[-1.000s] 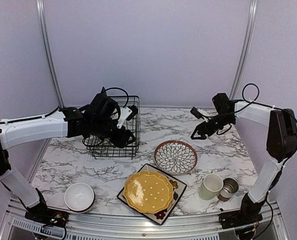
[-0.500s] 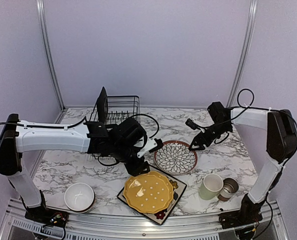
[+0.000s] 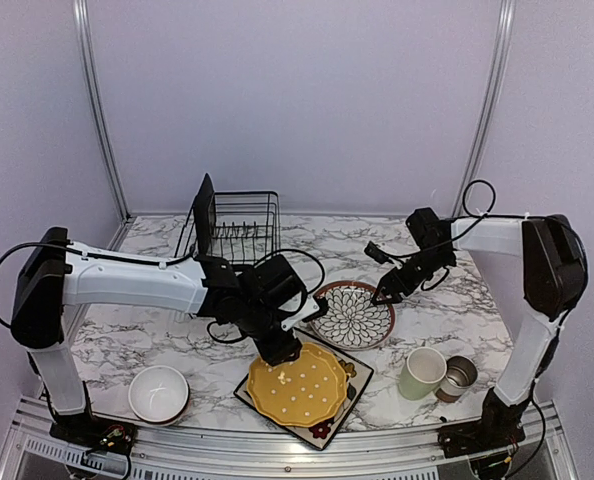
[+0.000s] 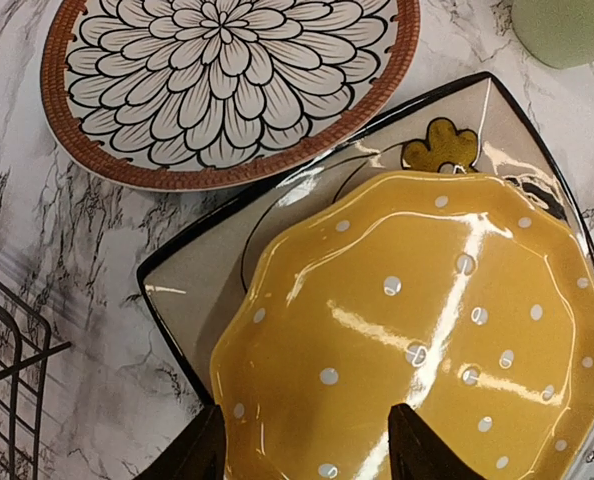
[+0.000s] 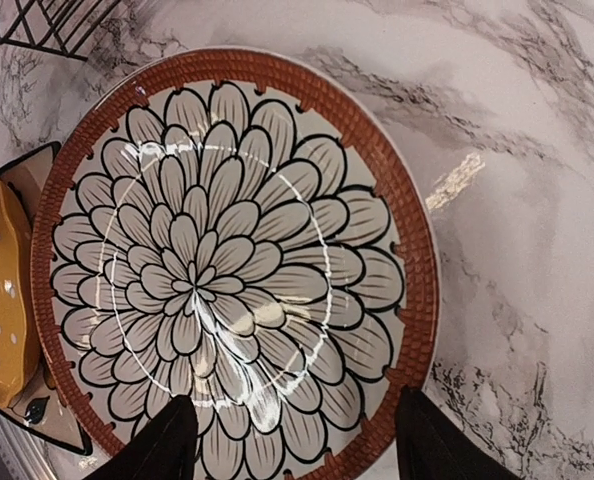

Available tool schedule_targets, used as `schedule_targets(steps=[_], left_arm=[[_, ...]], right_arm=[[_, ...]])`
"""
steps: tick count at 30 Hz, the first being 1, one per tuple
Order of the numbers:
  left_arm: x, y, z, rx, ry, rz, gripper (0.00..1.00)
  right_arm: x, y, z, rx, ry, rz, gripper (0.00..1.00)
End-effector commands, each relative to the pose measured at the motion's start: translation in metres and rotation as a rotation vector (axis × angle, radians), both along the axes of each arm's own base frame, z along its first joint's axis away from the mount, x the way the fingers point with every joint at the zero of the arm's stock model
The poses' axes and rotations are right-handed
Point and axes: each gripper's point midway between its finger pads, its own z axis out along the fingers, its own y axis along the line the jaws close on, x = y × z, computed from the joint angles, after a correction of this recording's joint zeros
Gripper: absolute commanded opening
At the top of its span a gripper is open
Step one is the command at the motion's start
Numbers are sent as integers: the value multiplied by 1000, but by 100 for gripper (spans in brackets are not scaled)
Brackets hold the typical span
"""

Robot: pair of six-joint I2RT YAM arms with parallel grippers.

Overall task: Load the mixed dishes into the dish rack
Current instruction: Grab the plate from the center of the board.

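Observation:
A yellow scalloped plate with white dots [image 3: 299, 384] [image 4: 417, 330] lies on a black-rimmed cream square plate [image 3: 358, 378] [image 4: 202, 280] at the table's front. My left gripper [image 3: 282, 350] [image 4: 312, 455] hangs open just above the yellow plate's far rim, one finger on each side of it. A round flower-patterned plate with a brown rim [image 3: 352, 314] [image 5: 232, 270] lies to the right. My right gripper [image 3: 385, 291] [image 5: 299, 450] hovers open over its right edge. The black wire dish rack [image 3: 242, 228] stands at the back with a dark square plate [image 3: 205, 208] on edge at its left end.
A white bowl [image 3: 158, 392] sits at the front left. A pale green mug [image 3: 421, 373] and a small grey cup [image 3: 458, 377] stand at the front right. The rack's wires [image 4: 7, 380] show at the left wrist view's lower left.
My left arm has swung from the rack forward and right to the yellow plate. My right gripper has moved down and left towards the flower-patterned plate.

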Motion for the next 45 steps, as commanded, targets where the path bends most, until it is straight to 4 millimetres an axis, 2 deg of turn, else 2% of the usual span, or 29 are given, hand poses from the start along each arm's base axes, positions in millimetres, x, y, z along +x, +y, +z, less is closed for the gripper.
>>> schedule_targets(steps=[1, 7, 11, 15, 19, 21, 24, 32, 35, 37, 42, 45], left_arm=[[-1, 20, -9, 69, 1, 52, 58], [-14, 53, -22, 122, 59, 165, 58], [-20, 68, -27, 126, 86, 231, 58], [-23, 68, -25, 94, 101, 255, 58], [-16, 64, -15, 71, 69, 260, 58], [-8, 59, -1, 47, 27, 261, 58], [0, 51, 11, 30, -12, 247, 58], [22, 25, 37, -13, -93, 232, 58], [32, 8, 48, -53, -140, 201, 57], [35, -11, 58, -90, -155, 143, 57], [31, -60, 68, -139, -193, -46, 56], [28, -81, 66, -128, -237, -129, 56]], right_arm=[[-6, 12, 13, -13, -92, 72, 66], [-33, 37, 26, -3, -158, 200, 66], [-38, 47, 28, 0, -169, 229, 66], [-17, 40, 23, -55, -182, 135, 67], [15, 17, 24, -92, -187, -6, 68], [28, 3, 24, -97, -178, -73, 69], [34, -12, 12, -116, -125, -118, 69], [21, -7, -19, -74, 18, -108, 64], [22, -5, -24, -61, 53, -117, 57], [21, -1, -27, -45, 81, -118, 51], [13, 8, -34, 3, 176, -108, 29], [7, 11, -36, 31, 230, -103, 18]])
